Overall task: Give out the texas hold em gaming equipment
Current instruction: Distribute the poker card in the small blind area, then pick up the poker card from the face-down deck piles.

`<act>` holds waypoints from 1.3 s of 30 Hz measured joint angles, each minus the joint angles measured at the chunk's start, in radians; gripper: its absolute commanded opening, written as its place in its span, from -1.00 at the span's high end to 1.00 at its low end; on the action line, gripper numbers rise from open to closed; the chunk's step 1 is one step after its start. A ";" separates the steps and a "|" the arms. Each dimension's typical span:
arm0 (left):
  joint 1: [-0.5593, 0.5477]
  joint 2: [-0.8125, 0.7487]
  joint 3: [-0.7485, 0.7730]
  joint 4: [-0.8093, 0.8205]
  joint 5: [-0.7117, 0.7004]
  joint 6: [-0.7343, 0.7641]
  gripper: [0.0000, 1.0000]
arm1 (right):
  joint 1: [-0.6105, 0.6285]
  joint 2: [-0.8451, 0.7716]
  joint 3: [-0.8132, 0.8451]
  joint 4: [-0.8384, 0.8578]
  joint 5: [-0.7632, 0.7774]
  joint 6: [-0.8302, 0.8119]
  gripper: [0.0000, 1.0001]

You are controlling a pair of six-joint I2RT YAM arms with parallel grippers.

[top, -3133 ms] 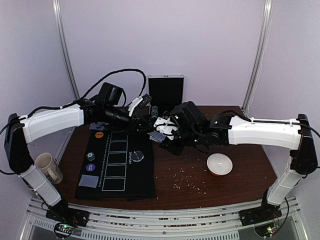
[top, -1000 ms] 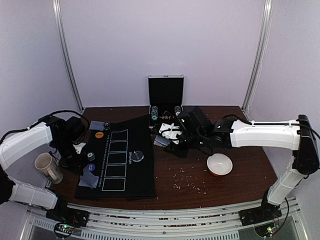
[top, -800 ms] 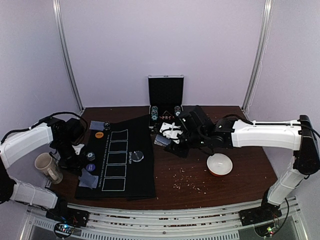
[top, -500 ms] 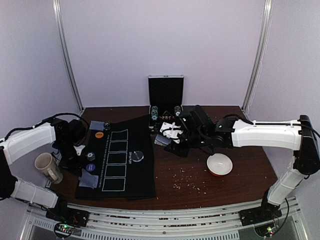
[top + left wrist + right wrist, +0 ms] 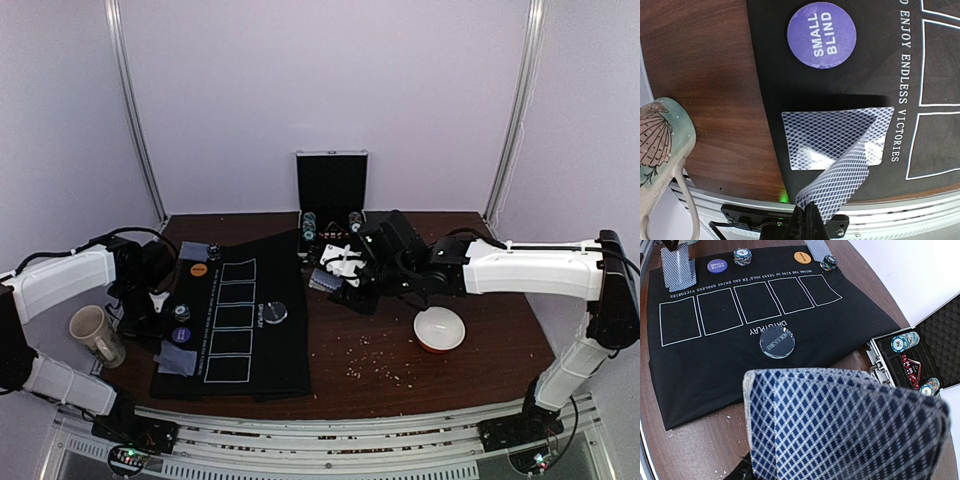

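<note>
In the left wrist view my left gripper (image 5: 810, 209) is shut on the corner of a lattice-backed playing card (image 5: 845, 175). That card curves over another card (image 5: 825, 137) lying face down on the black mat (image 5: 880, 75), below the purple small blind button (image 5: 822, 34). Seen from above, this gripper (image 5: 150, 322) hovers at the mat's near-left corner. My right gripper (image 5: 338, 272) is right of the mat, shut on a deck of cards (image 5: 845, 425) that hides its fingers. The dealer button (image 5: 777, 341), an orange button (image 5: 802, 257) and chip stacks (image 5: 742, 256) sit on the mat.
A beige mug (image 5: 95, 335) stands left of the mat, close to my left arm. An open metal case (image 5: 332, 190) with chips is at the back. The red-and-white bowl (image 5: 440, 328) sits in front of my right forearm. Crumbs (image 5: 375, 365) dot the wood.
My left arm has pulled back from the deck at the right gripper to the mat's near-left corner, carrying one card. Over the last second it barely shifts. The right arm stays still.
</note>
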 measured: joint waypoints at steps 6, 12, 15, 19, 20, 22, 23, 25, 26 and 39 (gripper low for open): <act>0.000 0.006 -0.002 0.000 -0.014 -0.005 1.00 | 0.000 0.000 0.000 0.000 0.000 -0.003 0.02; 0.000 0.021 -0.002 -0.002 -0.042 -0.019 0.66 | -0.002 -0.002 0.000 0.000 0.000 -0.003 0.02; 0.000 0.028 -0.002 -0.005 -0.064 -0.031 0.58 | -0.004 -0.005 0.000 0.000 0.000 -0.003 0.02; 0.000 0.032 -0.002 -0.009 -0.089 -0.045 0.59 | -0.005 -0.009 0.000 0.000 -0.001 -0.004 0.02; 0.000 0.033 -0.002 -0.009 -0.093 -0.046 0.60 | -0.005 -0.009 0.000 0.000 -0.003 -0.004 0.02; 0.000 0.035 -0.002 -0.011 -0.102 -0.049 0.60 | -0.005 -0.009 0.000 -0.001 -0.003 -0.005 0.02; 0.000 0.035 -0.002 -0.012 -0.103 -0.050 0.61 | -0.005 -0.009 0.000 -0.001 -0.004 -0.005 0.02; 0.000 0.035 -0.001 -0.013 -0.103 -0.049 0.59 | -0.005 -0.009 0.000 -0.001 -0.006 -0.006 0.02; 0.000 0.035 0.003 -0.011 -0.100 -0.047 0.58 | -0.005 -0.009 0.000 -0.001 -0.007 -0.006 0.02; -0.257 0.032 0.420 0.358 0.172 0.077 -0.38 | -0.003 -0.009 0.010 -0.009 -0.057 -0.004 0.00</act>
